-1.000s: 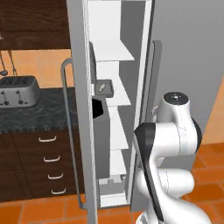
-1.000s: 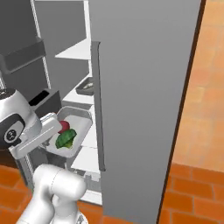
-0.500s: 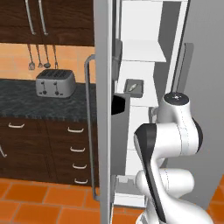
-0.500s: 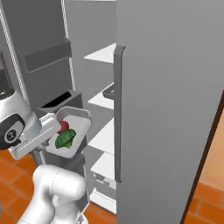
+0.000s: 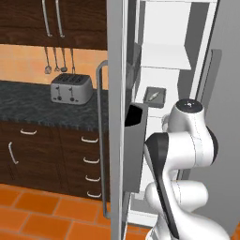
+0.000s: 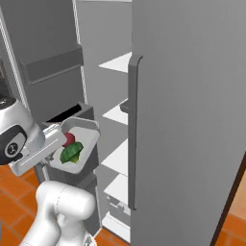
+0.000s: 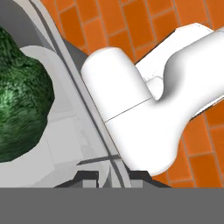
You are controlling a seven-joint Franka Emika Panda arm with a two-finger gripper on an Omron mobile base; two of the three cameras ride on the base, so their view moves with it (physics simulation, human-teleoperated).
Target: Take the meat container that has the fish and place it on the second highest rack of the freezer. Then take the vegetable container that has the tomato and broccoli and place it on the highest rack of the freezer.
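My tool [image 7: 107, 174] stays clamped on the tray [image 6: 82, 144] rim, tomato [image 6: 68, 139] and broccoli [image 6: 72, 153] inside; my base has swung toward the open freezer [image 6: 182, 120]; top rack [image 6: 117, 62] next.

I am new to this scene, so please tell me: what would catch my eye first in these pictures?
First, the tray with the red tomato and green broccoli, held up by the white arm before the open freezer. Then the second tray with the fish, already on a white shelf inside.
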